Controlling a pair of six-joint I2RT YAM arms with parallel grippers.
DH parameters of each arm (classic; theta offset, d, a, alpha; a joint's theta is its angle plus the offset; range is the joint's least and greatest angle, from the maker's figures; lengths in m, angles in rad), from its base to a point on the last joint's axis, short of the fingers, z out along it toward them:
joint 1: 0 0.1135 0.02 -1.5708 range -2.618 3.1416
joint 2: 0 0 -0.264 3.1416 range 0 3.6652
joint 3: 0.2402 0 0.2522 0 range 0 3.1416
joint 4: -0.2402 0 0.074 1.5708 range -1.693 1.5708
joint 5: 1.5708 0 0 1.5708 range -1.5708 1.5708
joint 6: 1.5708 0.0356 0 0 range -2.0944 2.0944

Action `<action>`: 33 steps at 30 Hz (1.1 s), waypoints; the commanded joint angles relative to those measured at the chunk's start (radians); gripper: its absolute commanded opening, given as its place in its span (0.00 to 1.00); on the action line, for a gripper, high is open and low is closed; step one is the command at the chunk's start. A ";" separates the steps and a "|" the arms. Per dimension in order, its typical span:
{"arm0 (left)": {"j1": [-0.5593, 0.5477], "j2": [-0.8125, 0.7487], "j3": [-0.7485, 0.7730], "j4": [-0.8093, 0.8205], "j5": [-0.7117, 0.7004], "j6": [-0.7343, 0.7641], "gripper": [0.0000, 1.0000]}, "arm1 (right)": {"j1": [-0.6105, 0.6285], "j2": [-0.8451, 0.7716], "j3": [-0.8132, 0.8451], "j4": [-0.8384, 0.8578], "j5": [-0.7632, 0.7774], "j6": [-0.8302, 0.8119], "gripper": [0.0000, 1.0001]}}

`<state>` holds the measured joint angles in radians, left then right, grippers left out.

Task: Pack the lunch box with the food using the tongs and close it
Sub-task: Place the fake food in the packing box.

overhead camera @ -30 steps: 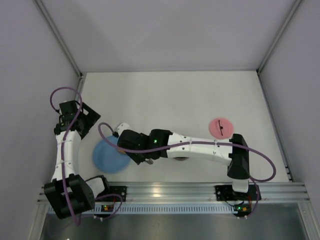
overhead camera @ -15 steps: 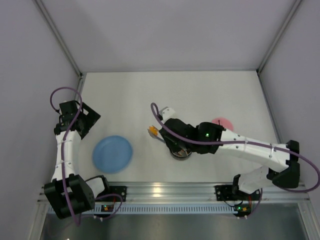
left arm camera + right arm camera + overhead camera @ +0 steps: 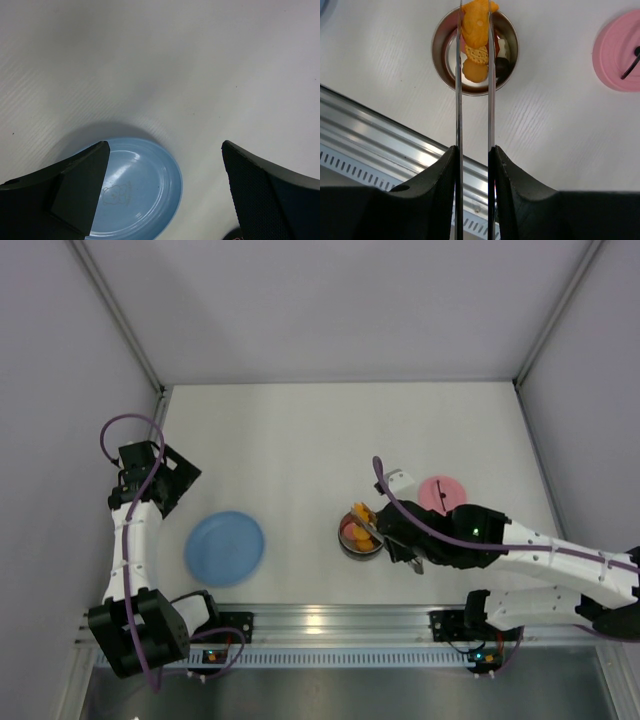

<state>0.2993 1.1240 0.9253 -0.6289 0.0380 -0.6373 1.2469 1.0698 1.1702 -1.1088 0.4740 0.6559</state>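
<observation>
The steel lunch box [image 3: 344,543] [image 3: 439,40] sits near the table's front middle. Inside it lies food [image 3: 474,70]: an orange slice, a cracker-like piece and a dark bit. My right gripper [image 3: 473,150] [image 3: 398,543] is shut on the tongs [image 3: 458,100], squeezing both thin arms. The tong tips pinch an orange food piece [image 3: 475,22] [image 3: 360,510] above the box's far rim. The pink lid [image 3: 441,494] [image 3: 620,52] lies flat to the right of the box. My left gripper [image 3: 165,145] [image 3: 165,475] hangs open and holds nothing, at the far left.
A blue plate [image 3: 225,548] [image 3: 135,200] with nothing on it lies left of the lunch box, below my left gripper. The metal rail [image 3: 340,620] [image 3: 395,145] runs along the table's near edge, close to the box. Walls enclose the table on three sides.
My right arm has swung from over the blue plate rightward to the lunch box, carrying the orange piece in the tongs. The left arm has not moved.
</observation>
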 commanded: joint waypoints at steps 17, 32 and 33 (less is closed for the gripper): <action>0.004 -0.021 -0.008 0.044 0.016 -0.007 0.99 | -0.009 -0.011 -0.035 0.017 0.000 0.034 0.38; 0.004 -0.020 -0.009 0.044 0.016 -0.007 0.99 | -0.009 -0.016 -0.027 0.017 0.002 0.030 0.43; 0.004 -0.021 -0.008 0.044 0.014 -0.007 0.99 | -0.009 -0.014 -0.024 0.015 0.006 0.030 0.43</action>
<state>0.2993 1.1236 0.9253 -0.6285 0.0414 -0.6376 1.2469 1.0634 1.1362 -1.1076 0.4618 0.6827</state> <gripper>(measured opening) 0.990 0.436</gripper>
